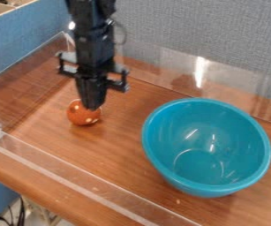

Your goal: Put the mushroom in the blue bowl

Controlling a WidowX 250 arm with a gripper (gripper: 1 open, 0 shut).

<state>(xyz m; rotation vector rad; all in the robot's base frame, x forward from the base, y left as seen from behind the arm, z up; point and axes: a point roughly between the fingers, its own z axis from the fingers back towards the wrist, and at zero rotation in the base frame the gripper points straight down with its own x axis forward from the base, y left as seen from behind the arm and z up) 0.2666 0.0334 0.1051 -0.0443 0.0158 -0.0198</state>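
Observation:
The mushroom (83,115) shows as a small reddish-brown ball on the wooden table (55,150), left of centre. My gripper (90,103) points straight down just above it with its dark fingers pressed together, shut. The fingertips hang at the mushroom's top edge, and the mushroom looks to be resting on the table rather than held. Its stem does not show. The blue bowl (206,144), large, glossy and teal, stands empty to the right, less than half a bowl's width from the gripper.
A clear plastic wall (55,172) runs along the table's front edge, and another clear wall (208,75) runs along the back. A blue box (14,40) stands at the far left behind the arm.

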